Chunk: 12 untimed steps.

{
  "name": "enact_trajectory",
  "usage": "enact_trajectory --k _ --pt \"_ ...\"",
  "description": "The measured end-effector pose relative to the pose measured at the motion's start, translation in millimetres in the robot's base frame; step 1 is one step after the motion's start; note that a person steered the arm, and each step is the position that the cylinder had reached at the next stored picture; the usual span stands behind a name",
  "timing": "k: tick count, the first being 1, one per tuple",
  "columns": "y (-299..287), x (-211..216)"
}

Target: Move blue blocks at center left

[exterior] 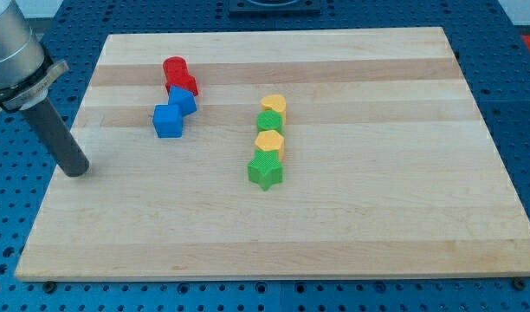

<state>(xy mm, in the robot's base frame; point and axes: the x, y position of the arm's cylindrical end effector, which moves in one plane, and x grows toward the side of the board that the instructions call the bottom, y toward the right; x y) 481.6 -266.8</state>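
**Tip at the board's left edge, blue blocks up at about two o'clock**

My tip (75,171) sits down at the left edge of the wooden board (352,234), roughly at mid-height, with the dark rod slanting up toward the view's top left. There are no jaws on this arm, only the bare rod, so nothing is held; the tip touches no block.

From my tip, the two blue blocks lie at about two o'clock, well apart from it. The blue cube (168,121) is the nearer one. The second blue block (183,100) sits just at its one o'clock, touching or nearly so; its shape I cannot make out for certain, since it is partly hidden behind its neighbours.

At twelve o'clock from that pair are two red blocks: a red cylinder (174,68) and a second red block (184,85), pressed against the upper blue one.

Toward the board's centre, at three o'clock from the blue blocks, runs a column: yellow heart (274,107), green block (269,122), yellow block (270,143), green star (266,171), top to bottom.
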Motion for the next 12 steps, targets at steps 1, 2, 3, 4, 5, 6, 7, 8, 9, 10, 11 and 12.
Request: enact_trajectory --k 1,2,3,4,5,6,7,8,9,10,11,12 --pt "41 0" --pt "95 0" --pt "145 -12" --pt "189 -22" --pt "203 -30" --pt "203 -38" --pt "203 -43" --pt "204 -50" --pt "208 -71" --pt "187 -85" --pt "124 -83" --pt "54 -83"
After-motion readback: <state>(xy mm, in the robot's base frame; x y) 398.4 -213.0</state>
